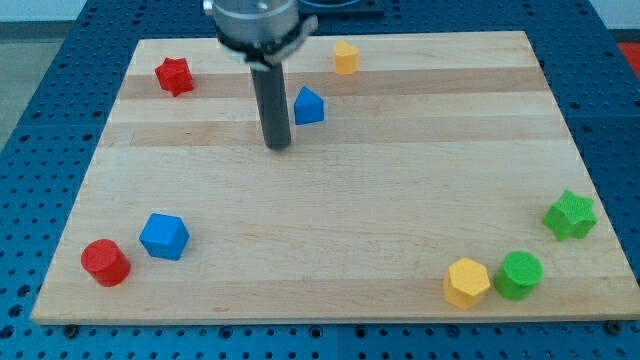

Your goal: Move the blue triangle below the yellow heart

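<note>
Blue triangle sits just right of my tip, below the yellow heart; no gripper shows.

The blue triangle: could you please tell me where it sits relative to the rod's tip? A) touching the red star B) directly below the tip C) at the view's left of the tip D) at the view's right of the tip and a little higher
D: the blue triangle lies just to the view's right of my tip and slightly higher, apart from it.
</note>
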You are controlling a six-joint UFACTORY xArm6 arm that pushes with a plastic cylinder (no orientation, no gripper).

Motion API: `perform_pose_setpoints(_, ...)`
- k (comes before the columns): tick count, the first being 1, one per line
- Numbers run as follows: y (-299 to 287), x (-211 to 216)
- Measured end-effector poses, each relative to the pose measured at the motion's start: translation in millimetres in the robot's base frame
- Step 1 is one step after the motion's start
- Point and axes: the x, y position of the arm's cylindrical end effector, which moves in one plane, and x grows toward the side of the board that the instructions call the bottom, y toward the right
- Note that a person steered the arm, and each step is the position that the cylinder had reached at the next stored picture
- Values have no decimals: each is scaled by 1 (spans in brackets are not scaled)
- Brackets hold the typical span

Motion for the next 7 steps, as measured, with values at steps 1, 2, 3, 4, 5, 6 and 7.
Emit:
perform_pose_setpoints(1,-1,-21)
perform_pose_setpoints(2,-1,-57)
perform_pose_setpoints(3,7,-57)
perform_pose_setpoints(4,25,-57)
perform_pose_setpoints(5,62,-56)
perform_pose_setpoints(6,110,-65)
perform_pose_setpoints(7,130,-70)
